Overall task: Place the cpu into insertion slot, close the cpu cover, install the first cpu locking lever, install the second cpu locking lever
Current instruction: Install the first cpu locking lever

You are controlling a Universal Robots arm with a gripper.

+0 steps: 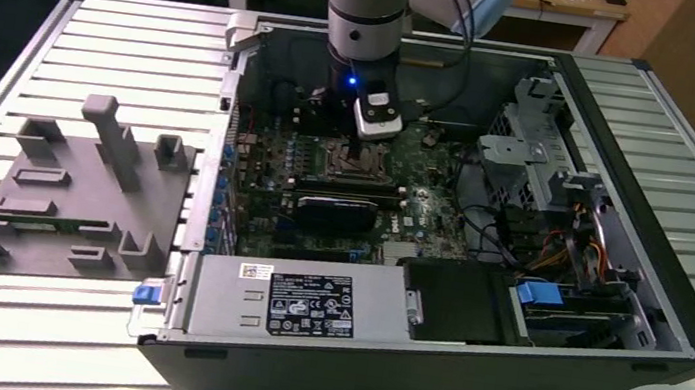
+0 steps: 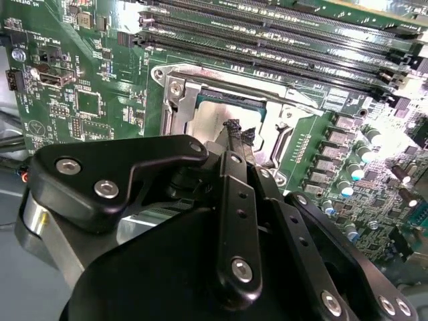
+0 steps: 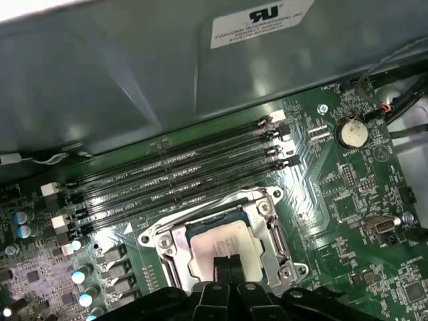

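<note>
The cpu sits flat in the insertion slot on the green motherboard, silver top showing through the window of the cpu cover, which lies down over it; same in the second wrist view, cpu inside the cover frame. Gripper hangs right over the chip, black fingertips pressed together with no gap, nothing between them, tips at or just above the metal top; contact unclear. Long black memory slots run just beside the socket. In the exterior view the arm reaches down into the open computer case, gripper above the socket; a grey fixture block lies well apart, to the exterior view's left.
</note>
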